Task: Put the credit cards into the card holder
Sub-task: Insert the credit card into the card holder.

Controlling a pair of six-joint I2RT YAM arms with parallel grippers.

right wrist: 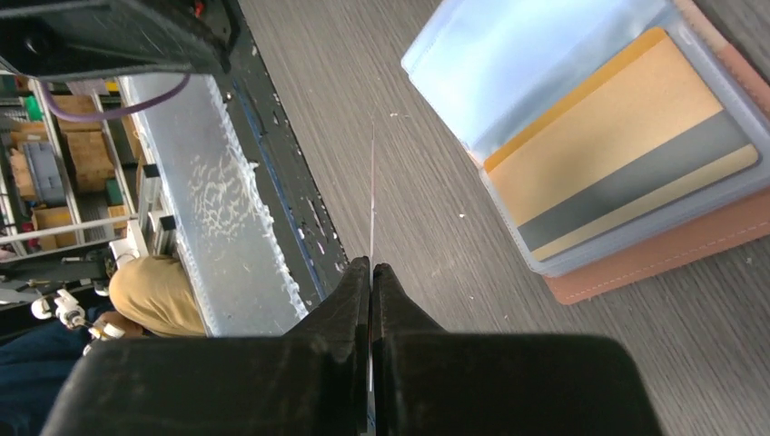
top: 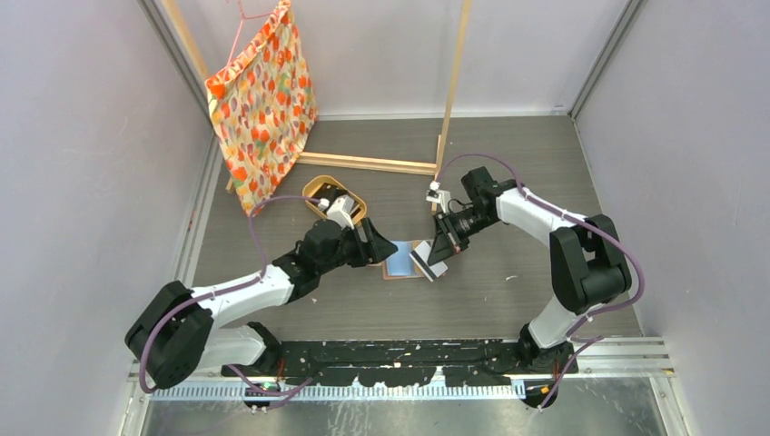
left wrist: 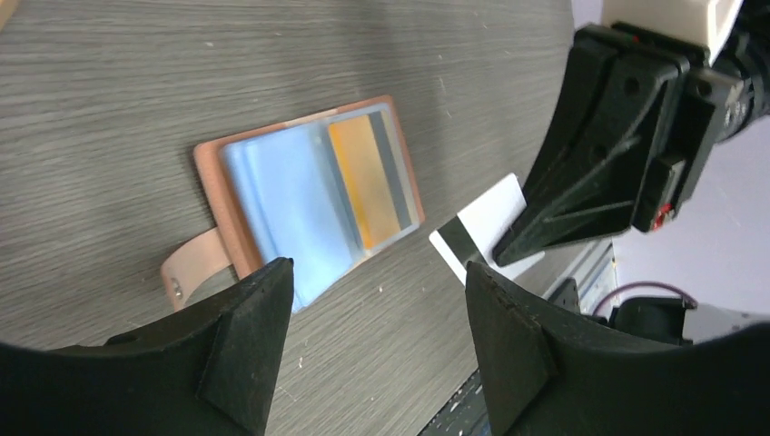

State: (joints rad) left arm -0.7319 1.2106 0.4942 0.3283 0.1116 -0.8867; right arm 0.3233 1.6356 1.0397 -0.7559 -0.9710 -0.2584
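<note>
The card holder lies open on the table, salmon-brown leather with glossy pockets and a snap tab. One tan card with a grey stripe sits in its pocket. My right gripper is shut on a white credit card with a black stripe, held tilted over the holder's right part. In the right wrist view that card shows only as a thin line above the right gripper. My left gripper stands open with nothing between its fingers, hovering over the holder's left side.
An oval tan tray sits behind the left wrist, partly covered by it. A patterned cloth bag hangs from a wooden frame at the back. A black rail runs along the near edge.
</note>
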